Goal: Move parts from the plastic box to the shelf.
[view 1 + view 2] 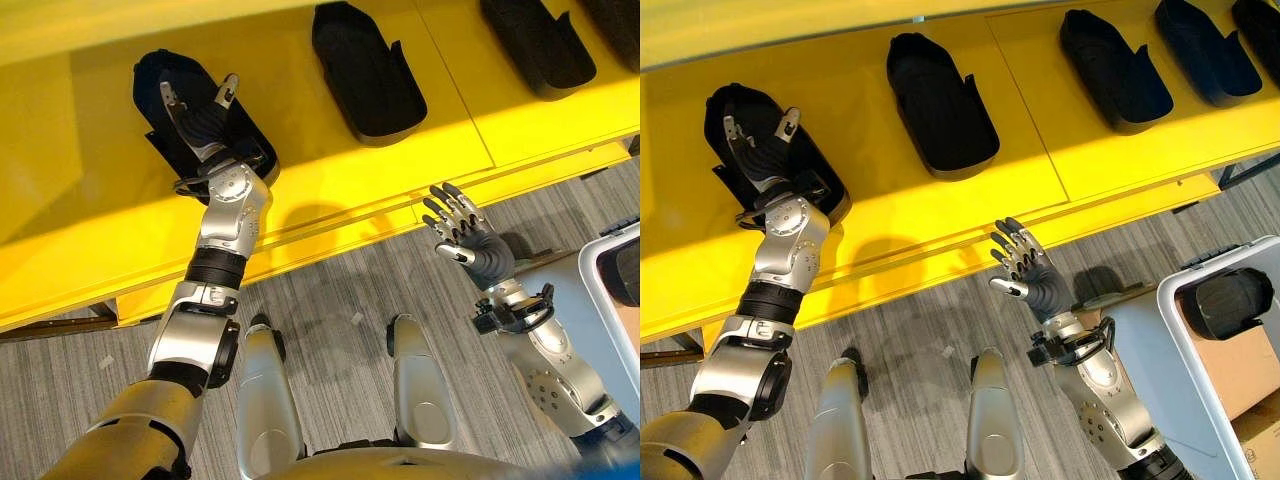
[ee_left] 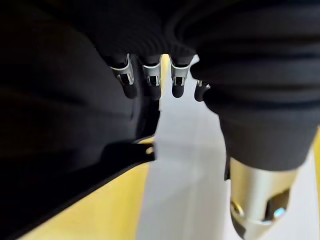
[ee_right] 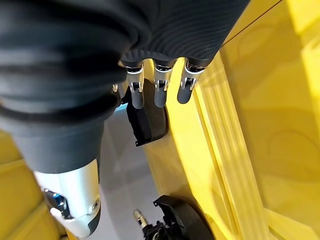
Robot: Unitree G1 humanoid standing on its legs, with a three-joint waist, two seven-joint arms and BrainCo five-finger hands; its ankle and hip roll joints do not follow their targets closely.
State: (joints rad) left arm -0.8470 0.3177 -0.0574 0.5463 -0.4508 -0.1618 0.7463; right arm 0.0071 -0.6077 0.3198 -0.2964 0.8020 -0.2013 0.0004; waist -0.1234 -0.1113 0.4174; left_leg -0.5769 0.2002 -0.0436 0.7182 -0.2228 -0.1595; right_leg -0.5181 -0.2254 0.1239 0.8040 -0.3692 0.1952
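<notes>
While the left hand (image 1: 205, 125) lies over a black part (image 1: 745, 125) on the yellow shelf (image 1: 90, 200), grip unreadable, withdrawing carelessly could drag it off; the right hand (image 1: 1025, 268) is open, empty.

Count: black moulded parts, shelf, box

Five black moulded plastic shell parts lie on the one long yellow shelf (image 1: 940, 215): at nine o'clock (image 1: 735, 125), eleven o'clock (image 1: 938, 105), one o'clock (image 1: 1115, 70), and two more toward two o'clock (image 1: 1205, 50) (image 1: 1260, 18). One white plastic box (image 1: 1175, 310) at four o'clock holds one further black part (image 1: 1230, 300). Two robot hands: left hand (image 1: 765, 155), right hand (image 1: 1030, 270).
</notes>
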